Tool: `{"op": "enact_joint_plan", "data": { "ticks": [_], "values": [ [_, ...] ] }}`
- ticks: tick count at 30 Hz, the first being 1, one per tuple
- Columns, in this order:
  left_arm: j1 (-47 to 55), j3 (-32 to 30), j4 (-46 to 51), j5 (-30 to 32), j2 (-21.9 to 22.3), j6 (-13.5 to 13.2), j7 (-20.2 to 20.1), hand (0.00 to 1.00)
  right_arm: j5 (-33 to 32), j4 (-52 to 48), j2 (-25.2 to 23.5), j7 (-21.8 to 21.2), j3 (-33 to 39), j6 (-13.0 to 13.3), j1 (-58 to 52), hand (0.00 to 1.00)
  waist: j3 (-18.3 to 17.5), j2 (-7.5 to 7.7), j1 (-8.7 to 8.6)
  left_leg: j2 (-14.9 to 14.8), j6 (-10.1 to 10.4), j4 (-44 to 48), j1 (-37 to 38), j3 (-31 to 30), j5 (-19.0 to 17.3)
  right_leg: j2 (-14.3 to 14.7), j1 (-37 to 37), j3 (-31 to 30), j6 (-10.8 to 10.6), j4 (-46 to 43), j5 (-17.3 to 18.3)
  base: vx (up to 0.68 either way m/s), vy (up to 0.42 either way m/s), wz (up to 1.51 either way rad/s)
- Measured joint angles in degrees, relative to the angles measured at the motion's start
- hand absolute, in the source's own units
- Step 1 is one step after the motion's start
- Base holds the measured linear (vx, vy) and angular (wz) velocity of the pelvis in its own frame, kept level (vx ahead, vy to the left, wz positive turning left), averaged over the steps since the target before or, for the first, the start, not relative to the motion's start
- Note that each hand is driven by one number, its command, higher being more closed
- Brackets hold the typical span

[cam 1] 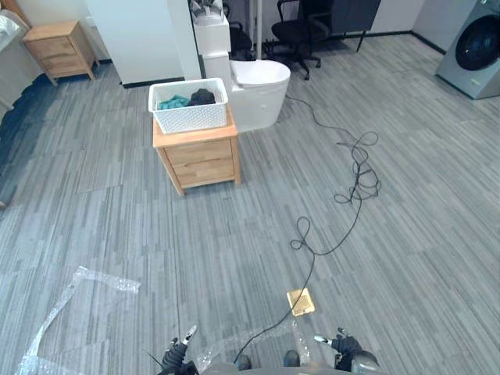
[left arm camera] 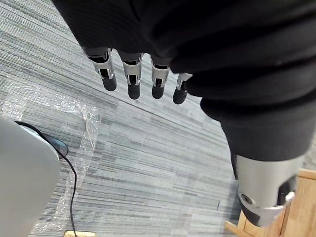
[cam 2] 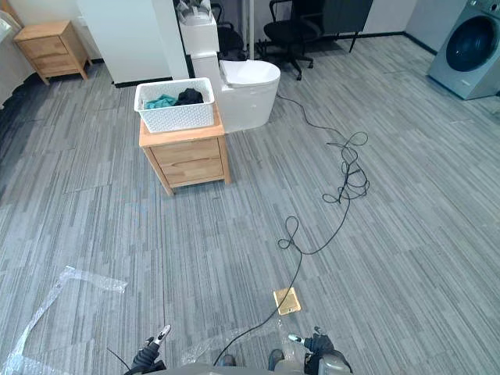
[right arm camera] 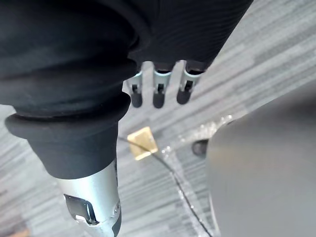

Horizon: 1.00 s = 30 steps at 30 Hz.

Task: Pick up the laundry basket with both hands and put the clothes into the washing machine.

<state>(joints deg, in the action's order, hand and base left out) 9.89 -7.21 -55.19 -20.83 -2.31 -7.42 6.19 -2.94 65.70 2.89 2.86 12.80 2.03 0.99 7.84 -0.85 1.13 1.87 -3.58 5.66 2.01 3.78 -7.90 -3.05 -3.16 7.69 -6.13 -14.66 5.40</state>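
Both hands are hanging low and idle at the near edge: left hand [cam 1: 178, 355] and right hand [cam 1: 344, 344]. The left's fingers [left arm camera: 131, 81] and the right's fingers [right arm camera: 159, 94] are hanging straight and apart, gripping nothing. Clear plastic film [cam 1: 55, 312] is lying on the floor near-left, and a brass floor plate [cam 1: 301, 301] is sitting just ahead. The laundry basket [cam 1: 190, 117] is sitting well ahead on a low wooden surface [cam 1: 199, 160], not yet touched. Teal and dark clothes [cam 1: 173, 101] are lying inside, filling it only partly. A toilet [cam 1: 262, 86] is standing just behind-right of it. The washing machine [cam 1: 475, 48] is standing far right, well apart from the basket. On handling: it's a latticed plastic shell carrying a small load, so it's probably light but flexing if squeezed mid-wall. The clothes are soft and loose, likely shifting if it's tipped. I'm expecting the best hold to be the rim at the two short ends, one hand each, keeping it level.
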Motion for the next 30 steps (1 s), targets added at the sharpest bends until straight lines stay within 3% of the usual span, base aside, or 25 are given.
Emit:
{"op": "enact_joint_plan", "data": {
  "ticks": [1,3,4,5,7,8,10,11,13,14,15,16,17,18,19,20,21,22,24,25,26,27,28,29,30],
  "values": [
    [0.06,-0.1,0.32,0.0,0.15,0.03,0.0,0.0,-0.73,-1.11,-0.02,-0.01,0.91,-0.05,-0.27,0.0,0.1,-0.05,0.19,-0.02,-0.19,0.67,-0.1,-0.31,-0.44,-0.65,-2.65,0.72,0.56,-5.96,0.68,-0.07,0.061,0.43],
    [-0.04,-0.41,0.89,-0.01,-0.29,0.14,-0.05,0.0,-2.1,-5.47,-0.85,0.04,1.8,0.1,-1.61,0.0,1.26,1.13,0.04,0.37,-0.82,2.89,0.52,-0.94,-1.91,-5.05,-12.84,4.04,4.36,-28.34,0.1,0.04,0.041,0.46],
    [-0.25,-1.5,1.26,0.01,-0.61,0.2,-0.1,0.0,-2.22,-6.48,-1.3,0.14,1.82,0.16,-1.72,0.0,1.66,1.89,0.27,-0.24,-0.85,4.06,1.93,-1.42,-3.09,-6.34,-16.09,4.62,4.56,-36.08,-0.07,0.15,0.008,0.28],
    [-0.16,-1.98,1.24,0.09,-0.66,0.4,-0.11,0.0,-2.33,-6.78,-1.37,0.15,1.8,0.27,-1.75,0.0,1.67,1.94,0.41,-0.91,-0.57,4.58,2.48,-1.26,-3.83,-6.48,-17.24,4.91,4.25,-37.63,0.13,0.18,0.007,0.05],
    [-0.4,-1.97,1.06,0.57,-0.78,0.94,-0.33,0.0,-3.42,-7.51,-1.43,0.05,2.01,0.84,-2.1,0.0,1.65,1.92,0.6,-2.95,0.7,4.53,3.31,-0.44,-5.57,-7.04,-20.52,8.5,3.57,-30.83,0.43,0.16,0.019,-0.27],
    [-1.39,-1.88,0.06,0.92,-0.78,1.03,-0.91,0.0,-3.75,-7.04,-1.48,-0.05,2.71,1.45,-2.03,0.0,1.7,2.0,0.31,-3.86,1.38,3.62,3.93,-0.38,-6.05,-6.51,-20.62,10.78,2.46,-19.12,-0.36,0.3,0.009,-0.3],
    [-3.8,-1.91,-1.65,1.29,-1.24,1.61,-1.28,0.0,-5.27,-5.49,-2.16,-0.08,4.26,1.54,-1.51,0.0,2.04,3.05,-0.53,-3.62,2.24,0.74,6.5,-0.45,-6.78,-5.54,-18.35,12.76,-0.99,4.39,-6.05,0.43,-0.065,-0.15],
    [-4.5,-1.92,-1.64,1.31,-1.43,1.77,-1.29,0.0,-5.91,-5.09,-2.39,-0.09,4.81,1.47,-1.47,0.0,2.33,3.56,-0.56,-3.26,2.78,0.0,7.48,-0.48,-7.22,-5.56,-17.76,12.66,-1.41,9.34,-7.02,0.56,-0.19,0.02],
    [-6.43,-1.98,-1.55,1.34,-1.15,1.86,-1.3,0.0,-6.05,-4.78,-2.59,-0.3,5.94,1.12,-1.32,0.0,2.43,4.0,-0.47,-3.67,3.88,0.37,9.1,-1.67,-10.55,-6.09,-17.58,11.77,-0.84,10.57,-7.35,0.52,-0.21,0.32],
    [-7.2,-2.04,-1.38,1.41,-0.53,1.88,-1.43,0.0,-6.09,-5.07,-2.42,-0.5,7.1,0.92,-1.34,0.0,1.98,2.3,-1.13,-6.92,4.94,1.64,10.21,-2.85,-13.47,-4.43,-17.55,11.42,0.82,6.29,-8.32,0.72,-0.235,0.74],
    [-6.28,-2.58,-1.29,1.42,-0.11,1.83,-1.67,0.0,-5.98,-5.32,-1.83,-0.44,7.74,0.83,-1.4,0.0,0.17,0.44,-1.8,-11.07,6.22,6.96,9.37,-4.58,-14.05,-0.78,-16.77,12.47,1.82,3.76,-8.96,0.87,-0.312,0.74],
    [-6.42,-3.5,-1.23,1.42,-0.15,1.93,-2.0,0.0,-5.98,-5.12,-2.51,-0.29,8.1,0.81,-0.92,0.0,0.25,0.49,-2.01,-12.1,6.9,13.75,6.81,-5.1,-13.96,0.63,-16.44,11.98,3.28,2.73,-10.42,0.76,-0.325,0.39],
    [-5.87,-4.87,-0.33,1.18,0.22,2.23,-2.3,0.0,-6.01,-4.91,-2.35,-0.3,8.07,0.76,-0.58,0.0,0.54,-0.07,-1.66,-13.92,10.52,28.5,0.94,-6.43,-9.02,2.3,-14.67,11.76,12.85,0.9,-13.75,0.59,-0.325,0.01],
    [-5.21,-5.02,-0.25,1.01,1.19,2.49,-2.28,0.0,-6.01,-5.42,-2.19,-0.29,7.78,0.73,-0.53,0.0,0.78,-0.47,-1.49,-13.97,9.14,38.04,-2.23,-7.63,0.19,3.34,-12.92,12.57,13.62,-2.02,-10.78,0.93,-0.414,-0.37],
    [-3.71,-5.18,0.9,0.11,1.44,2.5,-2.34,0.0,-6.04,-5.74,-2.19,-0.25,6.18,0.37,-0.23,0.0,0.89,-0.12,0.03,-13.88,9.89,47.78,-4.87,-8.17,14.58,4.22,-8.29,10.7,14.28,-1.86,-7.51,0.81,-0.289,-0.58],
    [-3.41,-4.92,1.45,0.01,1.25,2.43,-2.42,0.0,-6.04,-5.4,-1.96,-0.11,5.56,0.32,-0.3,0.0,1.37,-0.25,0.77,-13.86,9.19,53.32,-6.83,-7.96,13.4,5.25,-5.57,8.69,14.59,-0.66,-6.38,0.93,-0.29,-1.11],
    [-3.5,-4.67,2.47,0.01,1.02,2.22,-2.43,0.0,-6.03,-4.0,-1.7,0.54,5.04,0.16,2.21,0.0,2.53,-1.55,2.36,-14.2,6.21,63.85,-12.72,-6.11,7.88,6.66,0.43,5.54,14.93,2.39,-6.0,0.57,-0.159,-1.0],
    [-3.51,-4.67,2.76,0.02,0.82,2.07,-2.37,0.0,-6.02,-3.77,-1.56,0.74,4.94,0.09,2.99,0.0,3.11,-0.77,2.67,-14.13,5.87,64.98,-15.18,-4.46,5.79,6.48,2.52,4.75,14.93,3.96,-6.0,0.68,-0.17,-1.0],
    [-3.27,-4.75,3.66,-0.27,0.45,1.74,-2.32,0.0,-6.03,-3.83,-2.39,0.87,3.67,0.12,4.49,0.0,3.86,0.52,3.21,-13.4,6.65,59.65,-21.47,-0.55,1.18,4.93,9.14,3.78,14.86,8.39,-5.96,0.66,-0.085,-0.51],
    [-2.81,-4.83,3.99,-1.26,-0.1,1.39,-2.2,0.0,-6.05,-3.78,-2.39,1.03,2.79,0.19,5.44,0.0,4.45,1.43,3.38,-12.32,7.26,48.02,-24.52,1.79,-0.46,3.37,12.91,2.2,12.56,9.06,-4.57,0.67,0.005,-0.44],
    [-2.57,-4.83,4.01,-1.29,-0.16,1.22,-2.01,0.0,-6.05,-3.85,-2.45,1.17,2.77,0.23,5.78,0.0,4.44,1.47,3.6,-11.73,7.23,41.72,-24.72,2.81,-0.44,2.67,14.22,1.64,10.92,9.03,-3.57,0.8,0.077,-0.72],
    [-1.75,-4.87,3.8,-1.26,-0.06,0.94,-1.68,0.0,-6.06,-4.43,-2.2,1.49,1.96,0.37,5.97,0.0,4.2,0.95,4.31,-11.2,7.4,27.16,-24.42,4.4,0.35,1.92,16.81,1.2,7.58,9.14,-1.37,0.53,0.109,-0.63],
    [-1.11,-4.91,3.58,-1.25,0.11,0.8,-1.57,0.0,-6.07,-4.72,-1.78,1.71,1.54,0.43,5.95,0.0,3.89,0.44,4.47,-10.84,6.93,19.46,-23.94,4.21,2.0,1.88,18.32,1.06,6.47,9.56,-0.24,0.68,0.185,-0.82],
    [0.49,-5.36,2.95,-1.17,0.67,0.65,-1.14,0.0,-6.07,-5.67,-1.39,2.03,0.34,0.54,5.55,0.0,2.92,-0.96,4.63,-10.72,6.06,6.89,-22.58,3.98,6.9,2.24,20.81,0.84,4.3,10.43,2.0,0.72,0.284,-0.97],
    [1.97,-6.27,1.19,-1.06,0.93,0.72,-0.88,0.0,-6.04,-6.09,-1.12,2.13,-0.39,1.07,5.19,0.0,1.51,-2.3,5.23,-10.29,2.4,4.18,-21.71,1.42,15.8,2.75,22.93,-0.24,3.03,10.46,4.59,0.72,0.303,-1.01]
  ]
}}
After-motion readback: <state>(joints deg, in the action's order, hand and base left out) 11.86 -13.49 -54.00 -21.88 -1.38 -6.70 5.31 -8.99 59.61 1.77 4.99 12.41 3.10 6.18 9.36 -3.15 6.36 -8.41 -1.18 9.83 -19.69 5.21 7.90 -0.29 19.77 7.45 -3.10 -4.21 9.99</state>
